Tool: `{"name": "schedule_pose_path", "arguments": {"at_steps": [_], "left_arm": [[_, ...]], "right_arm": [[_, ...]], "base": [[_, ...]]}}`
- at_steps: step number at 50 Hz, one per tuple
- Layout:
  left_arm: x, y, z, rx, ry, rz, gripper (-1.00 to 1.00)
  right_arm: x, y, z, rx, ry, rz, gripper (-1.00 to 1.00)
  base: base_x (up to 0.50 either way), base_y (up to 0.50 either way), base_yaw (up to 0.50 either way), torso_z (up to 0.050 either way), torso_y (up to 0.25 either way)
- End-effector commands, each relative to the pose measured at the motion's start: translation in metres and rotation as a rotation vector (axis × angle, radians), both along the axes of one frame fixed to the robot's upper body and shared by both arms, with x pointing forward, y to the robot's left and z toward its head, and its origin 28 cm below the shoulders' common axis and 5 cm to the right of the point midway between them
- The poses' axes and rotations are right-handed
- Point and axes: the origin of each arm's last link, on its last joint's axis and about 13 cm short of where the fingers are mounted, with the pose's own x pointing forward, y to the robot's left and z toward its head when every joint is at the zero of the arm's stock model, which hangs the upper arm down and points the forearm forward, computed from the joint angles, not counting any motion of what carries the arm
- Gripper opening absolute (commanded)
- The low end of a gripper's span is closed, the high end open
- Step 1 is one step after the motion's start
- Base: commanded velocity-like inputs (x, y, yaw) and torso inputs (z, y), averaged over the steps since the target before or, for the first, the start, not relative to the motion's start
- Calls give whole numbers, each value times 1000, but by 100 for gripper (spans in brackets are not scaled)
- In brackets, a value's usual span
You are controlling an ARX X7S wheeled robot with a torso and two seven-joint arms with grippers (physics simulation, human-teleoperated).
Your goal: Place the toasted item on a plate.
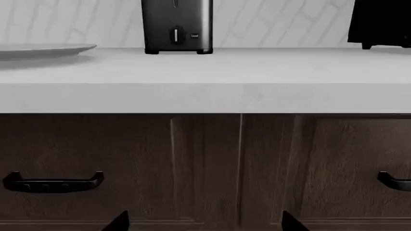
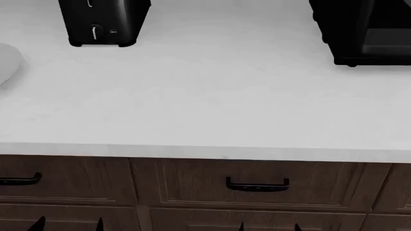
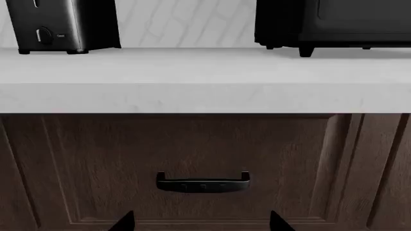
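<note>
A black toaster [image 2: 103, 21] stands at the back left of the white counter [image 2: 205, 96]; it also shows in the left wrist view [image 1: 177, 26] and the right wrist view [image 3: 61, 26]. Its top is cut off, so the toast is out of view. The pale plate [image 1: 45, 49] lies on the counter left of the toaster; only its edge shows in the head view [image 2: 7, 62]. My left gripper [image 1: 204, 222] and right gripper [image 3: 200, 222] are open and empty, low in front of the dark cabinet fronts, below the counter edge. Their tips show in the head view [image 2: 67, 224] [image 2: 268, 226].
A black microwave-like appliance [image 2: 363, 29] stands at the back right of the counter, also in the right wrist view [image 3: 334, 24]. Dark wood drawers with black handles [image 2: 257, 185] [image 3: 203, 183] [image 1: 53, 182] lie below the counter.
</note>
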Motion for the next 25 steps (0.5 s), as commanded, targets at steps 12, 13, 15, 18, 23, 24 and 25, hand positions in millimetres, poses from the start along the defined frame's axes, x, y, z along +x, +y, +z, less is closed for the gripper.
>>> {"name": "schedule_pose_path", "arguments": {"at_steps": [12, 13, 15, 18, 23, 24, 25], "left_arm": [[0, 2, 0, 32, 24, 0, 100], [0, 1, 0, 31, 25, -3, 100], [0, 2, -1, 36, 26, -1, 100], [0, 3, 2, 34, 15, 9, 100], [-1, 4, 2, 34, 18, 10, 100], [-1, 4, 3, 32, 15, 9, 100], [-1, 4, 3, 33, 16, 10, 100]], "right_arm": [[2, 1, 0, 3, 2, -6, 100], [2, 1, 1, 4, -3, -7, 100], [2, 1, 1, 4, -2, -8, 100], [1, 2, 1, 4, -2, -7, 100], [1, 2, 2, 6, 4, -6, 100], [1, 2, 2, 8, 5, -5, 100], [1, 1, 2, 6, 5, -8, 100]], "base": [[0, 0, 0, 16, 0], [0, 0, 0, 50, 0], [0, 0, 0, 50, 0], [0, 0, 0, 50, 0], [0, 0, 0, 50, 0], [0, 0, 0, 50, 0], [0, 0, 0, 50, 0]]}}
